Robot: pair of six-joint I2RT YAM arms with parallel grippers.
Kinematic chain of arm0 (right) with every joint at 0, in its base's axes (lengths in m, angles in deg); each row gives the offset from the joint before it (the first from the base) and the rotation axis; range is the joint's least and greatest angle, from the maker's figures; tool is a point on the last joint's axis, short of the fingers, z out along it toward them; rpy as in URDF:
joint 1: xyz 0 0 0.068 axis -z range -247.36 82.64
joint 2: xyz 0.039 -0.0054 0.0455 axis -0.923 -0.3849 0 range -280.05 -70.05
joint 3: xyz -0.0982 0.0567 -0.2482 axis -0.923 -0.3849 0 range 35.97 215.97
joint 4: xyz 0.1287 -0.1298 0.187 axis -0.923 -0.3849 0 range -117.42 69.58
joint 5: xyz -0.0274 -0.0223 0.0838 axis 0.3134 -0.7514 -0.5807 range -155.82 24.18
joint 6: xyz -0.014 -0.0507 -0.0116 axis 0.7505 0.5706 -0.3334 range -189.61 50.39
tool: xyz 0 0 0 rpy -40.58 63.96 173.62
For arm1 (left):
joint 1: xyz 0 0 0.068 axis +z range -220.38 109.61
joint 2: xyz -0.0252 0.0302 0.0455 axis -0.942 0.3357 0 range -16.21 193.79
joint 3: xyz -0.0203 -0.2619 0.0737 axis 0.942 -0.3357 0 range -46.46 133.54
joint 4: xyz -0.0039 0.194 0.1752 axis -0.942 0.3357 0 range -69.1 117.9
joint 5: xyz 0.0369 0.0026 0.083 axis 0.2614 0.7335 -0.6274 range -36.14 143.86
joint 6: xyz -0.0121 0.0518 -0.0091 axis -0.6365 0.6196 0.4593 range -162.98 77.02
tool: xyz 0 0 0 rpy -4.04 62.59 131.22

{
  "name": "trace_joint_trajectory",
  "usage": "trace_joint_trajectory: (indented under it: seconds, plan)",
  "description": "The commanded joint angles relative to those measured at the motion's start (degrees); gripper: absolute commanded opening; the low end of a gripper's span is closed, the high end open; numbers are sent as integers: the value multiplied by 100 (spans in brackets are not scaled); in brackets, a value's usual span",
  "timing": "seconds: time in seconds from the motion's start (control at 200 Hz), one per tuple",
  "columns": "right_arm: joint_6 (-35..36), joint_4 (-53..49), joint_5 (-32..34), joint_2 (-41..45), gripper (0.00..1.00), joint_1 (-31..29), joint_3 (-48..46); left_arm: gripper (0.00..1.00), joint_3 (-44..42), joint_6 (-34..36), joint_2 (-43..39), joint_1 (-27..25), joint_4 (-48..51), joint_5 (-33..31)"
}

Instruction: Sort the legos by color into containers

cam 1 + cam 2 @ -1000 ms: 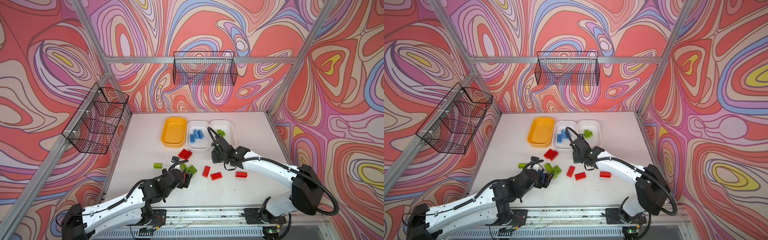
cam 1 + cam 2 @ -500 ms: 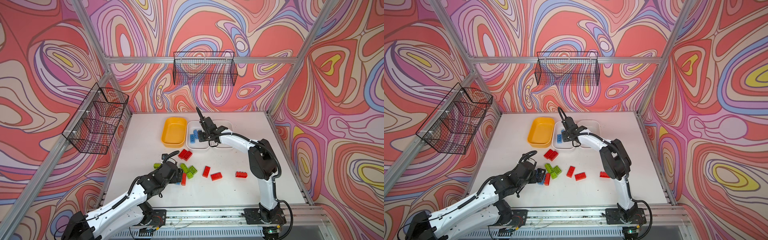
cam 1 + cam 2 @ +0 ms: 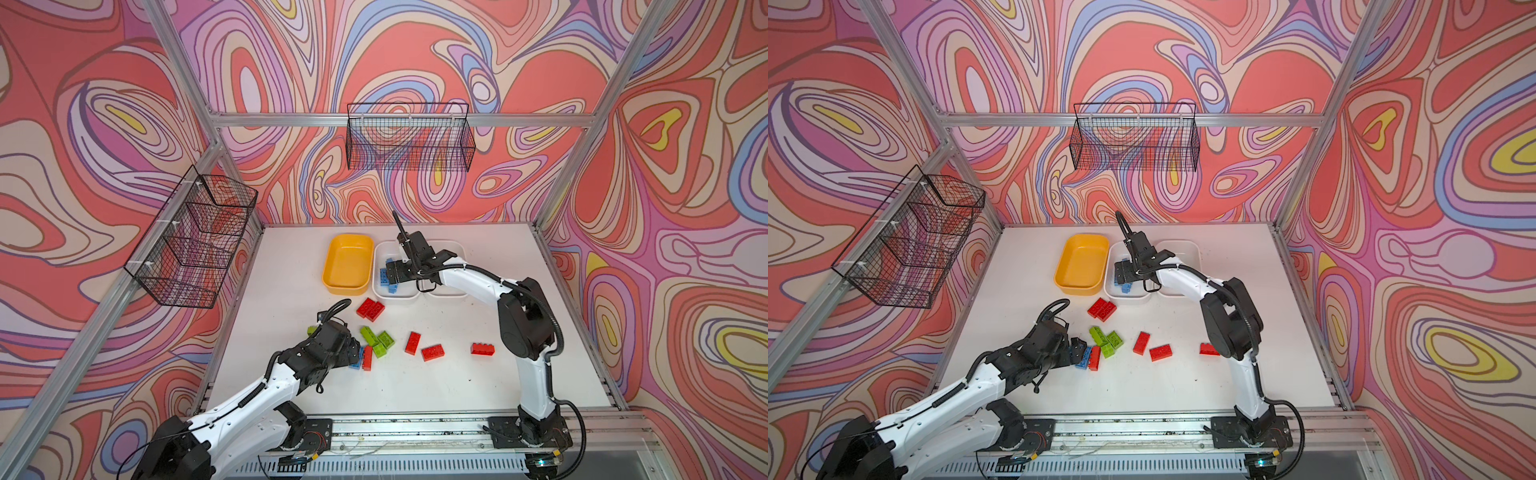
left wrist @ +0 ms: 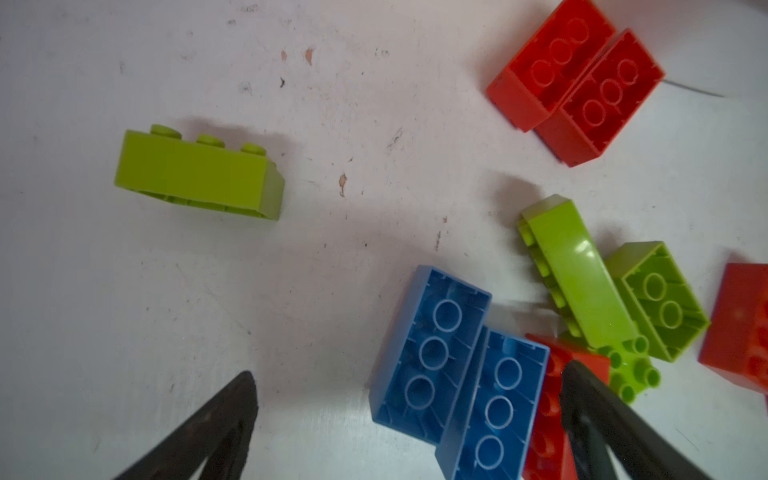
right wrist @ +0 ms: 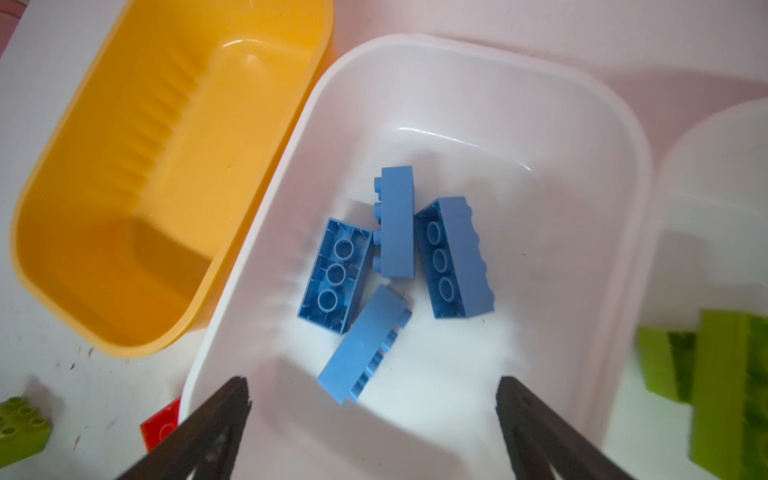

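Observation:
My right gripper (image 5: 372,382) hangs open over the middle white container (image 5: 457,45), where several blue legos (image 5: 397,224) lie free of its fingers. In both top views it (image 3: 392,276) (image 3: 1123,274) sits above that tub (image 3: 381,251). The yellow container (image 3: 348,262) to its left is empty. The right white container (image 5: 706,166) holds green legos (image 5: 723,374). My left gripper (image 4: 408,370) (image 3: 355,349) is open just above two upturned blue legos (image 4: 432,345) lying side by side on the table. Its one finger (image 4: 590,399) is over a red lego (image 4: 544,415).
Loose on the white table are a red pair (image 3: 371,309), a green cluster (image 3: 376,338), a lone green brick (image 4: 195,174) and three red bricks (image 3: 412,343) (image 3: 432,352) (image 3: 482,349). Black wire baskets hang on the back wall (image 3: 409,137) and left wall (image 3: 195,241).
My right gripper swung from the table's middle back to the middle white tub and opened; one more blue brick now lies in it. My left gripper drew back left to the blue bricks.

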Motion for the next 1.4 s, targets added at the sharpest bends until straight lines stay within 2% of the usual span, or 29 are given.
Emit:
trace_joint_trajectory:
  seconds: [0.0,0.28,0.551,0.686,0.841,1.052,1.392]
  plan:
    - [-82,77,154,787,98,-119,-549,100,-62,-70,306,141,-382,225]
    - [-200,145,541,2618,98,-153,-2128,94,153,-77,814,150,-355,184]
    - [-271,118,667,3631,98,-154,-2860,94,499,-64,778,155,-3,121]
    - [-282,132,604,3787,98,-154,-2967,93,463,-142,503,163,159,96]
    - [-302,196,534,3794,98,-154,-3021,94,471,-112,377,157,296,-235]
    - [-346,266,444,3704,98,-149,-3065,94,851,14,930,326,218,-373]
    - [-321,252,532,3626,98,-147,-3101,93,859,-7,1517,545,-33,-210]
